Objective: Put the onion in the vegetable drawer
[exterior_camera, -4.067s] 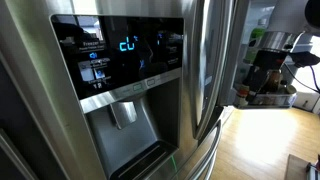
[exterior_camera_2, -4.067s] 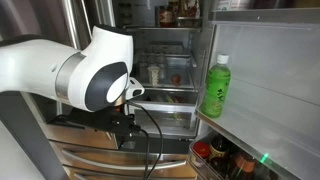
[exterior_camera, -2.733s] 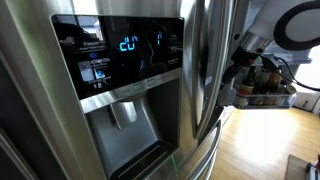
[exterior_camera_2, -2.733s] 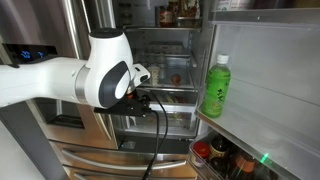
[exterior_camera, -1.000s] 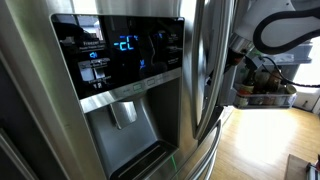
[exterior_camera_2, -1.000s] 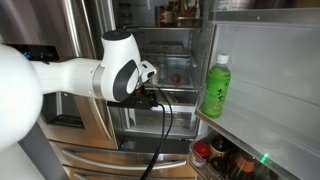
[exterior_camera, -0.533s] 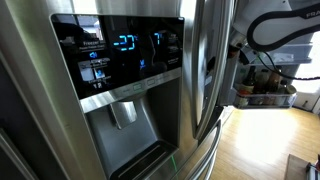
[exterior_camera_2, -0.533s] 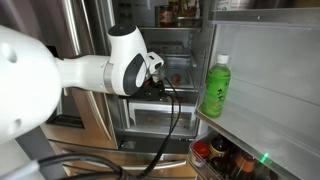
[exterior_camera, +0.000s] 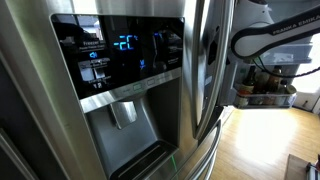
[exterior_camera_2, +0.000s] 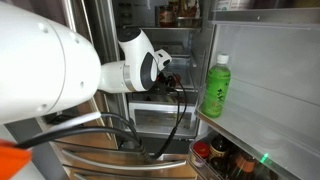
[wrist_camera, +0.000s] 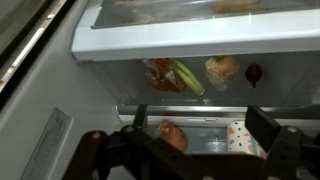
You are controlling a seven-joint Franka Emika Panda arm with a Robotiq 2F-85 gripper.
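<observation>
In the wrist view my gripper (wrist_camera: 198, 120) is open, its two dark fingers wide apart in front of the fridge's lower compartment. A brown-orange onion (wrist_camera: 172, 135) shows between them, close to the left finger and clear of the right one. It seems to lie on the glass shelf above the clear-fronted vegetable drawer (wrist_camera: 205, 109). In an exterior view the white arm (exterior_camera_2: 140, 62) reaches into the open fridge, and the gripper itself is partly visible below the wrist.
Below the shelf the drawer holds greens (wrist_camera: 172, 75), a bagged item (wrist_camera: 222, 68) and a dark red round thing (wrist_camera: 253, 73). A white spotted pack (wrist_camera: 240, 140) lies on the shelf. A green bottle (exterior_camera_2: 216, 86) stands in the door shelf. The steel door with dispenser (exterior_camera: 125, 110) fills an exterior view.
The arm has swung further into the fridge, with its wrist moving rightward and deeper towards the shelves. The bottle and the door have not moved.
</observation>
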